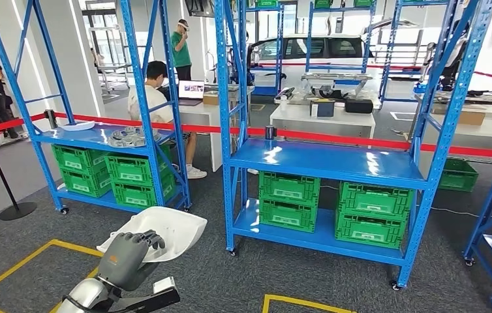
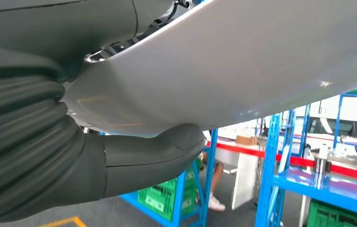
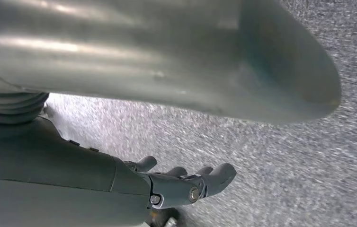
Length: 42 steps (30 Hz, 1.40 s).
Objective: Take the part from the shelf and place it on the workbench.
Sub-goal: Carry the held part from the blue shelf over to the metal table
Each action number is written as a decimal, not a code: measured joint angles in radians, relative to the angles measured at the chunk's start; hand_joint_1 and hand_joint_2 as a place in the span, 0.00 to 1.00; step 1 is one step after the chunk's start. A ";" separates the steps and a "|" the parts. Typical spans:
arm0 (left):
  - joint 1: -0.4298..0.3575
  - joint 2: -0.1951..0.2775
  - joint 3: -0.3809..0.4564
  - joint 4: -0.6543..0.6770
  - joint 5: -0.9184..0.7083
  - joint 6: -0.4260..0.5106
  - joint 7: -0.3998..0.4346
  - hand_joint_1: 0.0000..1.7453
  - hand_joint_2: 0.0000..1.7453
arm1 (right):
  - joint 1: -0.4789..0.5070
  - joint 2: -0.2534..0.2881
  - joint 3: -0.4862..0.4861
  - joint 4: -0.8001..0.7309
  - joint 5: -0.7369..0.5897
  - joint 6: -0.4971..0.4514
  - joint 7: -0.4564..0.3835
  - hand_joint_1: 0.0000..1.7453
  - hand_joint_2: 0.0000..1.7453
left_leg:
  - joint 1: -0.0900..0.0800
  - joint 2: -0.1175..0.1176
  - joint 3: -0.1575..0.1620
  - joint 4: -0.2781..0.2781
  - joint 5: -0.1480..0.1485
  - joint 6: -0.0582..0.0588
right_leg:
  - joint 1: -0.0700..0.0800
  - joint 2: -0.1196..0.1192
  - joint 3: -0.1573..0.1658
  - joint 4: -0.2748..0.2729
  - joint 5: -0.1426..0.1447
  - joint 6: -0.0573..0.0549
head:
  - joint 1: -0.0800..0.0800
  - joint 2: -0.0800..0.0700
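Observation:
My left hand (image 1: 129,257) grips a white, smoothly curved part (image 1: 165,229) low at the left of the head view, held above the grey carpet. In the left wrist view the part (image 2: 243,71) spans the picture as a pale shell, with my thumb (image 2: 157,151) pressed under it. Beside the carpet floor, my right hand (image 3: 176,184) hangs with loosely bent fingers and nothing in it. More pale parts (image 1: 129,137) lie on the left blue shelf (image 1: 93,138).
A second blue shelf (image 1: 325,163) stands ahead, with a small dark canister on its upper deck, with green crates (image 1: 289,199) below. Red barrier tape (image 1: 361,138) runs behind both shelves. A person (image 1: 155,98) sits at a desk beyond. A stanchion (image 1: 15,210) and yellow floor lines (image 1: 28,261) lie at the left.

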 joint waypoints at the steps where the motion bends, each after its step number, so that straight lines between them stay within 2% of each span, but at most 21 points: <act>1: -0.001 0.003 0.000 0.001 -0.007 0.008 -0.002 1.00 1.00 | -0.001 0.001 0.000 0.000 0.001 0.000 0.000 0.00 0.00 | -0.001 0.014 -0.006 0.008 -0.005 -0.005 | -0.001 -0.012 0.003 -0.005 0.003 -0.007 | -0.001 0.000; 4: -0.003 0.007 0.001 0.004 -0.018 0.021 -0.014 1.00 1.00 | -0.001 0.002 0.000 0.000 0.002 -0.001 0.000 0.00 0.00 | -0.001 0.102 -0.070 0.143 -0.077 -0.018 | -0.001 -0.050 0.009 -0.014 0.007 -0.021 | -0.005 0.000; 6: 0.003 0.008 0.001 0.007 -0.017 0.018 -0.023 1.00 1.00 | 0.001 0.002 0.000 0.000 0.002 -0.001 0.000 0.00 0.00 | 0.005 0.125 -0.123 0.257 -0.120 -0.025 | -0.001 -0.077 0.008 -0.014 0.006 -0.023 | -0.004 0.000; 7: 0.007 0.008 0.001 0.010 -0.016 0.014 -0.029 1.00 1.00 | 0.002 0.002 0.000 0.000 0.002 0.000 0.000 0.00 0.00 | 0.008 0.129 -0.129 0.271 -0.117 -0.028 | -0.001 -0.091 0.008 -0.014 0.006 -0.022 | -0.004 0.000; 9: 0.011 0.010 0.001 0.013 -0.010 0.006 -0.047 1.00 1.00 | 0.001 0.003 0.000 0.000 0.003 0.001 0.000 0.00 0.00 | 0.013 0.146 -0.081 0.184 -0.066 -0.031 | -0.002 -0.117 0.010 -0.013 0.003 -0.019 | -0.004 0.000; 11: 0.011 0.011 0.001 0.014 -0.003 0.009 -0.064 1.00 1.00 | 0.000 0.003 0.000 0.000 0.004 0.002 0.000 0.00 0.00 | 0.011 0.191 -0.010 0.050 -0.022 -0.028 | 0.001 -0.140 0.014 -0.012 -0.002 -0.009 | -0.004 0.000; 13: 0.010 0.011 0.001 0.015 0.000 0.027 -0.071 1.00 1.00 | -0.001 0.002 0.000 0.000 0.005 0.001 0.000 0.00 0.00 | 0.004 0.207 0.016 -0.003 -0.013 -0.016 | 0.006 -0.159 0.019 -0.012 -0.004 0.005 | -0.002 0.000; 16: 0.009 0.020 0.006 0.022 0.008 0.073 -0.079 1.00 1.00 | -0.003 0.004 0.000 0.000 0.006 0.001 -0.001 0.00 0.00 | 0.002 0.168 0.015 -0.010 -0.002 0.008 | 0.001 -0.168 0.023 -0.013 -0.010 0.024 | 0.000 0.000; 19: 0.003 0.021 0.010 0.030 0.019 0.099 -0.089 1.00 1.00 | -0.001 0.007 -0.001 0.000 0.007 0.001 -0.003 0.00 0.00 | 0.004 0.132 0.016 -0.018 0.005 0.025 | -0.002 -0.083 -0.035 0.118 -0.082 0.030 | 0.002 0.000; 21: 0.005 0.019 0.010 0.041 0.026 0.099 -0.102 1.00 1.00 | 0.000 0.007 -0.001 0.000 0.007 0.000 -0.003 0.00 0.00 | 0.001 0.105 0.015 -0.017 0.006 0.031 | 0.004 -0.056 -0.102 0.245 -0.127 0.026 | 0.003 0.000; 22: 0.006 0.019 0.010 0.047 0.031 0.098 -0.113 1.00 1.00 | 0.001 0.007 -0.001 0.000 0.007 0.000 -0.003 0.00 0.00 | -0.002 0.091 0.014 -0.016 0.006 0.032 | 0.008 -0.052 -0.118 0.269 -0.125 0.022 | 0.003 0.000; 23: 0.007 0.019 0.010 0.053 0.037 0.094 -0.124 1.00 1.00 | 0.002 0.007 -0.001 0.000 0.007 0.000 -0.004 0.00 0.00 | -0.004 0.076 0.014 -0.015 0.007 0.032 | 0.011 -0.049 -0.115 0.254 -0.104 0.017 | 0.003 0.000; 26: 0.007 0.020 0.014 0.068 0.066 0.069 -0.147 1.00 1.00 | 0.001 0.007 -0.001 0.000 0.005 0.000 -0.004 0.00 0.00 | -0.007 0.036 0.012 -0.012 0.010 0.028 | 0.019 -0.004 -0.025 0.057 -0.013 -0.003 | 0.003 0.000; 28: 0.007 0.022 0.019 0.077 0.078 0.053 -0.154 1.00 1.00 | -0.001 0.006 -0.001 0.000 0.004 0.000 -0.004 0.00 0.00 | -0.007 0.015 0.008 -0.012 0.014 0.019 | 0.023 0.017 0.009 -0.013 0.003 -0.011 | 0.003 0.000; 30: 0.006 0.026 0.023 0.086 0.091 0.032 -0.162 1.00 1.00 | -0.003 0.006 -0.001 0.000 0.003 0.000 -0.004 0.00 0.00 | -0.006 -0.006 0.003 -0.018 0.020 0.006 | 0.024 -0.003 0.014 -0.021 0.007 -0.018 | 0.003 0.000; 31: 0.005 0.030 0.024 0.091 0.101 0.017 -0.170 1.00 1.00 | -0.003 0.007 -0.001 0.000 0.002 0.000 -0.004 0.00 0.00 | -0.007 0.000 -0.001 -0.015 0.019 0.002 | 0.022 -0.014 0.018 -0.026 0.012 -0.023 | 0.003 0.000; 33: 0.001 0.037 0.027 0.102 0.122 -0.014 -0.187 1.00 1.00 | -0.003 0.008 -0.001 0.000 0.001 0.000 -0.003 0.00 0.00 | -0.010 0.053 -0.028 0.039 -0.015 -0.006 | 0.018 -0.038 0.025 -0.038 0.021 -0.033 | 0.002 0.000; 35: -0.003 0.039 0.027 0.115 0.131 -0.025 -0.195 1.00 1.00 | 0.000 0.008 -0.002 0.000 0.000 0.000 -0.002 0.00 0.00 | -0.007 0.110 -0.083 0.164 -0.082 -0.014 | 0.018 -0.062 0.024 -0.041 0.022 -0.039 | 0.001 0.000; 37: -0.002 0.039 0.027 0.128 0.131 -0.025 -0.194 1.00 1.00 | 0.003 0.008 -0.004 0.000 -0.004 -0.001 -0.001 0.00 0.00 | 0.003 0.126 -0.123 0.255 -0.114 -0.024 | 0.017 -0.089 0.022 -0.040 0.020 -0.039 | 0.001 0.000; 39: -0.002 0.039 0.028 0.141 0.131 -0.025 -0.191 1.00 1.00 | 0.003 0.010 -0.007 0.000 -0.007 -0.003 -0.002 0.00 0.00 | 0.014 0.140 -0.088 0.201 -0.078 -0.034 | 0.014 -0.116 0.022 -0.039 0.018 -0.035 | 0.001 0.000; 42: -0.008 0.036 0.028 0.152 0.132 -0.024 -0.189 1.00 1.00 | 0.003 0.011 -0.009 -0.001 -0.008 -0.004 -0.004 0.00 0.00 | 0.018 0.199 0.019 0.015 -0.014 -0.037 | 0.014 -0.150 0.023 -0.028 0.007 -0.015 | 0.001 0.000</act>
